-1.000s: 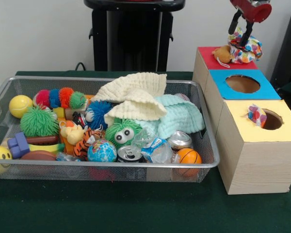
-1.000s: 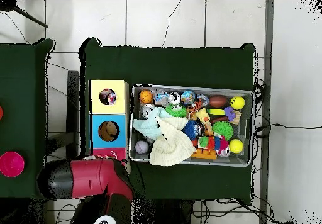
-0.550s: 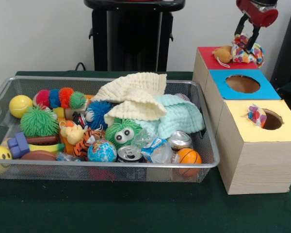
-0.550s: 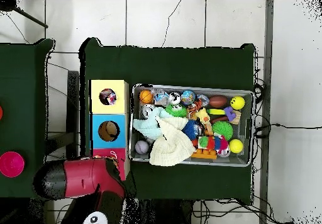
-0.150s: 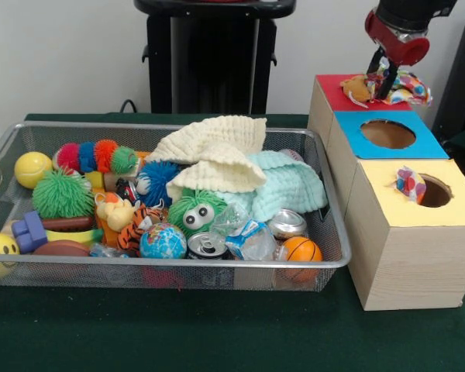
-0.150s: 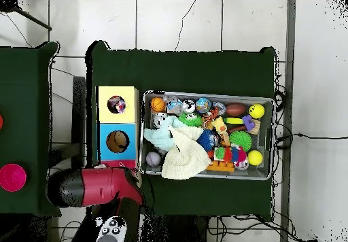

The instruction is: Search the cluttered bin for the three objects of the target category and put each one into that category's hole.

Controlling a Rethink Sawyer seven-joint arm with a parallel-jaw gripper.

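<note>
While the arm reaches down from the upper right of the front view, the claw (image 5: 386, 80) is closing around a multicoloured stuffed toy (image 5: 403, 84) with a tan part, which sits on the red-topped box (image 5: 333, 91), over its hole. Next along the row comes the blue-topped box (image 5: 356, 124), its round hole bare — then the yellow-topped box (image 5: 387, 217), where a small colourful toy (image 5: 409, 184) pokes from the hole. The wire-mesh bin (image 5: 325, 256) stands just beside the boxes on the green table (image 5: 217, 333), holding a cream knit cloth (image 5: 213, 151), a pale mint cloth (image 5: 291, 186), a green fuzzy toy with eyes (image 5: 194, 213), a globe ball (image 5: 163, 242), two drink cans (image 5: 208, 246), a small basketball (image 5: 302, 249), a tiger toy (image 5: 138, 225) and a yellow ball (image 5: 32, 168). No writing on the cans can be read.

From overhead, the red arm (image 6: 95, 187) covers most of the red box; the claw itself is hidden beneath it. The bin (image 6: 268, 103) lies beside the box row — yellow box (image 6: 130, 93) furthest from the arm.
</note>
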